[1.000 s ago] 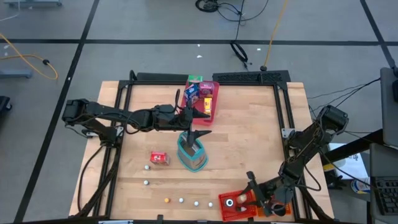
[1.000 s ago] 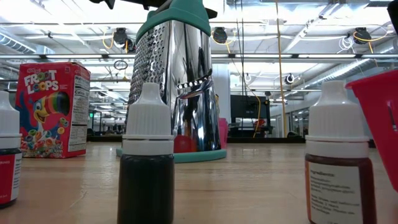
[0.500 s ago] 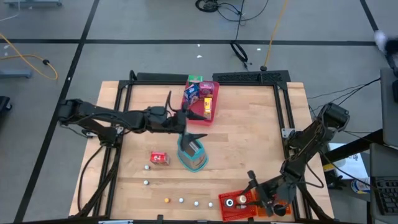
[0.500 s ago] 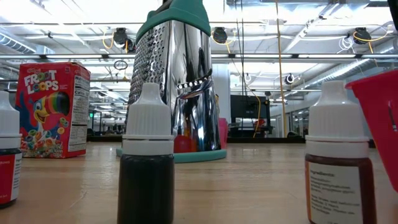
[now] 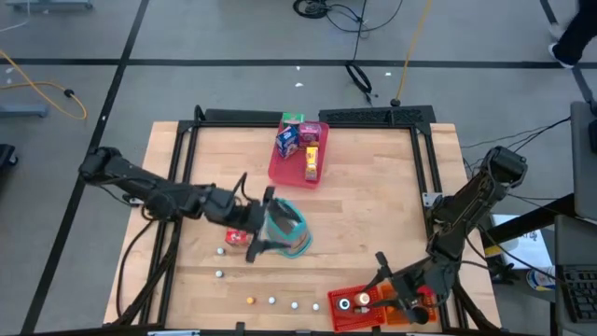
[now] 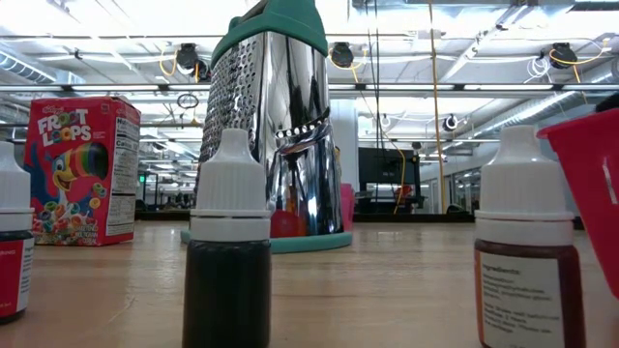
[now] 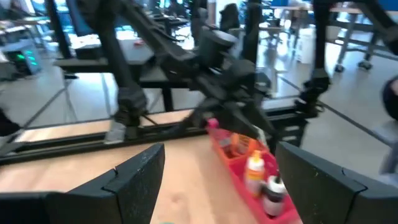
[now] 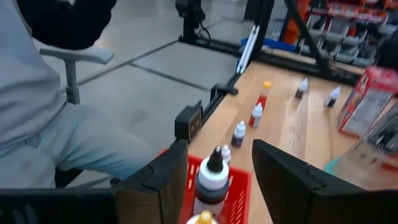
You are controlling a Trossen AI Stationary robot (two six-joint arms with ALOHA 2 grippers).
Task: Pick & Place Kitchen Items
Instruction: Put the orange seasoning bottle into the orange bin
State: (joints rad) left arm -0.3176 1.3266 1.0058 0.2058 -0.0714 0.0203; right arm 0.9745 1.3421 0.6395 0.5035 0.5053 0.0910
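High view: left gripper (image 5: 257, 227) hovers high at table centre, jaws spread wide, nothing between them, the teal-trimmed grater (image 5: 288, 229) just at its 3 o'clock. Small red cereal box (image 5: 238, 237) lies near the gripper's 8 o'clock. Pink tray (image 5: 297, 171) at 12 o'clock of the table holds blue, green and yellow packets (image 5: 300, 142). Row of tiny dropper bottles (image 5: 271, 301) runs along the 6 o'clock edge. Right gripper (image 5: 395, 291) sits over the red bin (image 5: 357, 312) at 5 o'clock; a white-capped bottle lies in the bin

Low view: grater stands upright mid-frame, cereal box at its 9 o'clock, three dropper bottles close to the lens, red bin edge at 3 o'clock

Left wrist view: fingers (image 7: 130, 180) stand far apart, gap empty; red bin with bottles beyond, the other arm above it

Right wrist view: jaws partly open, straddling a white-capped dark bottle (image 8: 211, 180) in the red bin; cannot tell if they press it. More bottles in line on the wood beyond; a seated person in grey to one side
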